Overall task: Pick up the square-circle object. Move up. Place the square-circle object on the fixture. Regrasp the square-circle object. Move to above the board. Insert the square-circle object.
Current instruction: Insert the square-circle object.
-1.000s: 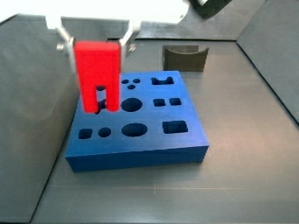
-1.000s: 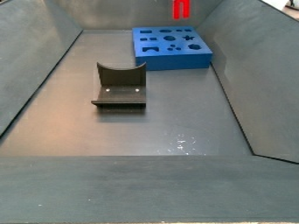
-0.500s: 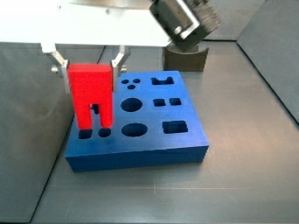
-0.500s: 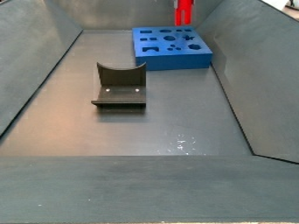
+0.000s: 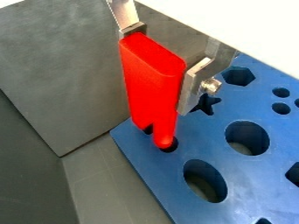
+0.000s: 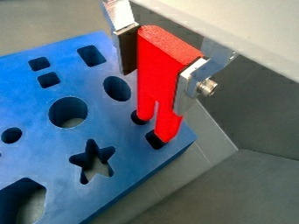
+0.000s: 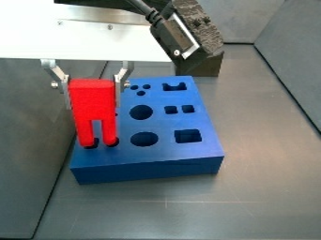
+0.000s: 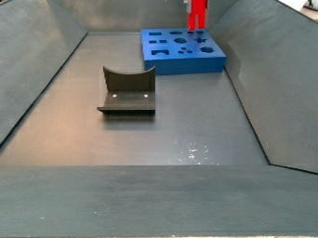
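The gripper [image 7: 88, 73] is clamping the red block [image 7: 93, 111] upright, its pegs just above holes in the blue board [image 7: 189, 159].

Looking down steeply from close by in a side view at the board [image 7: 150, 131], filling mid-frame, with the gripper [image 7: 88, 77] at its corner. Looking from far along the bin in a side view, fixture [image 8: 125, 90] nearer, board [image 8: 181, 50] at the back. Hugging the square-circle object [image 5: 151, 83] in both wrist views, from opposite sides.
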You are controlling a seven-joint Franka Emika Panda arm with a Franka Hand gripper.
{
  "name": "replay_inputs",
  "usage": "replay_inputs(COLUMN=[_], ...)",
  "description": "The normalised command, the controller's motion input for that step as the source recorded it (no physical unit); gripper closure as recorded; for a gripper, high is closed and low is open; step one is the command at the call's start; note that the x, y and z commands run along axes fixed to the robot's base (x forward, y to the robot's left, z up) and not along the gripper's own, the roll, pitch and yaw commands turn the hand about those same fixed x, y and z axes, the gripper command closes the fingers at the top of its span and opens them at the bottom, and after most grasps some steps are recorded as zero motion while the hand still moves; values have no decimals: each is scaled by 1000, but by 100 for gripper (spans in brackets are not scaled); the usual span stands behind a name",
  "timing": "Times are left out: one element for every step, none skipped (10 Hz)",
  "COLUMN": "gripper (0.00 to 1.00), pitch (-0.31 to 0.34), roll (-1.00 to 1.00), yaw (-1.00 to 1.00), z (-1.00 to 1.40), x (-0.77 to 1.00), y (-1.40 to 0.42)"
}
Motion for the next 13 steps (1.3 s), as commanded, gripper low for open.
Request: replay_inputs(gripper=[100,100,100,100,100,100,100,100,100,100,100,100,100], pitch=[0,0,-14,-17,-20,-17,-26,-31,-26,-17,0,0,0], roll=[0,0,0,0,0,0,11,7,0,0,0,0,0], yaw=[0,0,0,0,0,0,0,0,0,0,0,0,0], z=[-74,-100,-109,-126,-123,-126,-149,-169,-149,-117,-37,-23,-54], x=[0,0,-26,0,0,0,0,0,0,0,26,49,106], y=[0,0,0,-34,-49,-43,-74,-71,-31,0,0,0,0])
